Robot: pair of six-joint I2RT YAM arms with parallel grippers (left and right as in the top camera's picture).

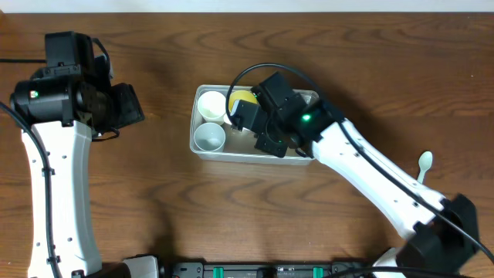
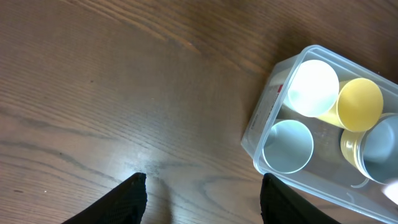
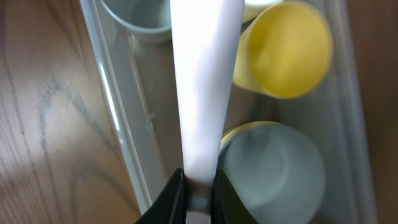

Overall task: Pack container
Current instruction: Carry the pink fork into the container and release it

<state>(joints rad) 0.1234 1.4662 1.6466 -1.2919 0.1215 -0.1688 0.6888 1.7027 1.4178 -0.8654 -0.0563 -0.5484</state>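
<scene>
The clear plastic container (image 1: 199, 151) sits mid-table and also shows in the left wrist view (image 2: 256, 132) and the right wrist view (image 3: 118, 106). It holds a white cup (image 1: 211, 106), a pale-blue cup (image 1: 209, 137), a yellow cup (image 1: 241, 98) and a pale-blue bowl nested in a yellow bowl (image 3: 273, 168). My right gripper (image 1: 266, 130) hangs over the container, shut (image 3: 199, 186) on a flat white utensil handle (image 3: 202, 81) that points into it. My left gripper (image 1: 127, 106) is open and empty (image 2: 202, 199) above bare table left of the container.
A pale spoon (image 1: 424, 164) lies on the wooden table to the right of the right arm. The left arm's base stands at the front edge. The arm mounts run along the front edge.
</scene>
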